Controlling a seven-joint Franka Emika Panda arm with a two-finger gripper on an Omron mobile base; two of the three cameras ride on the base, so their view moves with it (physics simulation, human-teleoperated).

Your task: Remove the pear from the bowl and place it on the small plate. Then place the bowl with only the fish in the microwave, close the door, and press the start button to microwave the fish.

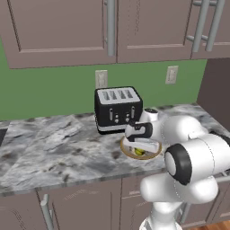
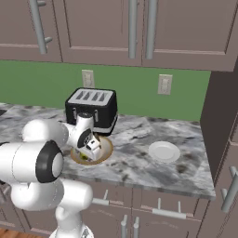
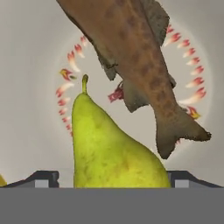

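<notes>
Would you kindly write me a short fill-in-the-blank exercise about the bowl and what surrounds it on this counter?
1. Beside the pear in the bowl lies a brown ____.
2. The black appliance behind the bowl is a ____.
3. The small plate holds ____.
4. The gripper has its fingers on either side of the ____.

Missing words: fish; toaster; nothing; pear

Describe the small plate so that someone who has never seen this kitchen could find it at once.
Start at the black toaster on the marble counter. Right of it, past the gold-rimmed bowl, lies the small plate. It is flat, plain white and smaller than the bowl.
</notes>
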